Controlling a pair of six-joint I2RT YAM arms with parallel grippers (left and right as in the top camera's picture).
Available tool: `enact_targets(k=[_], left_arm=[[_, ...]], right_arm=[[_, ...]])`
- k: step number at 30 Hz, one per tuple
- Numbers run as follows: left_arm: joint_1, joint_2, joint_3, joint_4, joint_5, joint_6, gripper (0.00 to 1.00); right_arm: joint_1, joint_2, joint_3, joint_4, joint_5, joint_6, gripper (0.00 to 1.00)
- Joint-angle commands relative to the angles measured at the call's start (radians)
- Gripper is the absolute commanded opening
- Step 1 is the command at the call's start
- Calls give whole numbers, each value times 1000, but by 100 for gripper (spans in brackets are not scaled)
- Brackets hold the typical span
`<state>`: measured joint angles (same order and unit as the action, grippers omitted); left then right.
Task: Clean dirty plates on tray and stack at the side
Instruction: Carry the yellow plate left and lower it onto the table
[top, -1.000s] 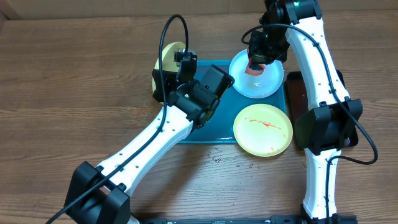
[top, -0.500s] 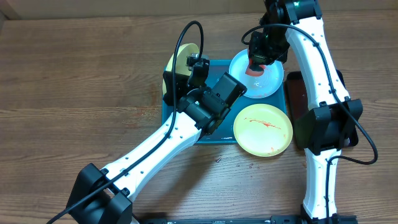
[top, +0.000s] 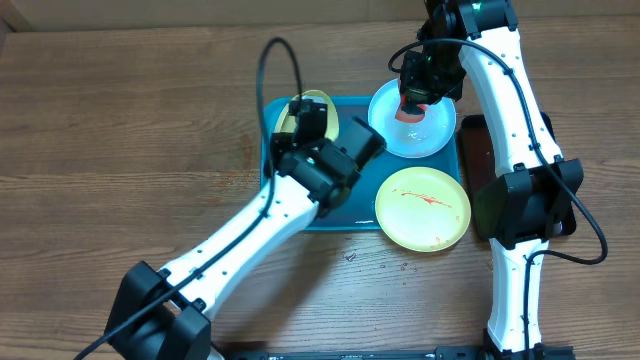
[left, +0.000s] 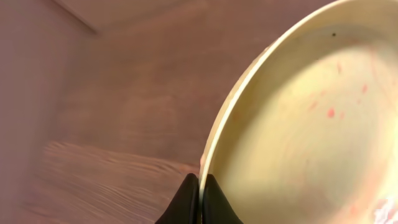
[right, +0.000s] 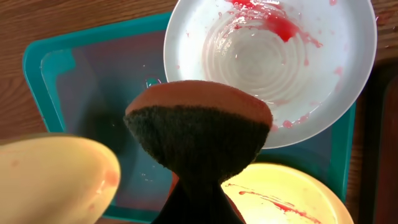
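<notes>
Left pincer (left: 199, 190) pinches the yellow plate (left: 298, 124) by its rim, plate on edge above it. Right pincer (right: 198, 196) squeezes a sponge (right: 199, 124); blue plate (right: 273, 56) just beyond it. Press flat, sweep those red streaks.

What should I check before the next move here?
1. Left hand grip on held yellow plate: ok, pinched at the rim.
2. Held yellow plate clean: not ok, pink specks.
3. Right hand grip on sponge: ok.
4. Sponge touching blue plate: cannot tell.
5. Blue plate clean: not ok, red sauce.
6. Other yellow plate fully inside tray: not ok, overhangs the front rim, streaked red.
</notes>
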<state>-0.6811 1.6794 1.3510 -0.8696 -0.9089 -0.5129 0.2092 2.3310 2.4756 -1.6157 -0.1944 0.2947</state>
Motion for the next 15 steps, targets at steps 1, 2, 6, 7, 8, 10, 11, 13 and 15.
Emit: enact_targets(k=[1,2,6,7,8,10,11,13,15], left_arm=[[92,-14,34,2,316,-38,4],[122,-14,45,3,398,-26,4],[259,-14,61,7,623,32,4],[299,-14,61,4,668,51,4],[338,-14,61,-2,716,74,4],[425,-14,61,-14,826,120,4],[481,-14,61,-21,893,150,4],[574,-14,60,-24,996,194,4],[671,-14,60,-23,1086,237,4]], right_arm=[[-3,-35,22,3,3,-9,4],[-3,-35,22,3,3,-8,4],[-3,-35,22,5,3,-8,4],[-3,-35,22,5,3,-8,4],[-3,-35,22,5,3,-8,4],[-3,-35,22,5,3,-8,4],[-3,-35,22,5,3,-8,4],[-3,-35,22,5,3,-8,4],[-3,-35,22,5,3,-8,4]])
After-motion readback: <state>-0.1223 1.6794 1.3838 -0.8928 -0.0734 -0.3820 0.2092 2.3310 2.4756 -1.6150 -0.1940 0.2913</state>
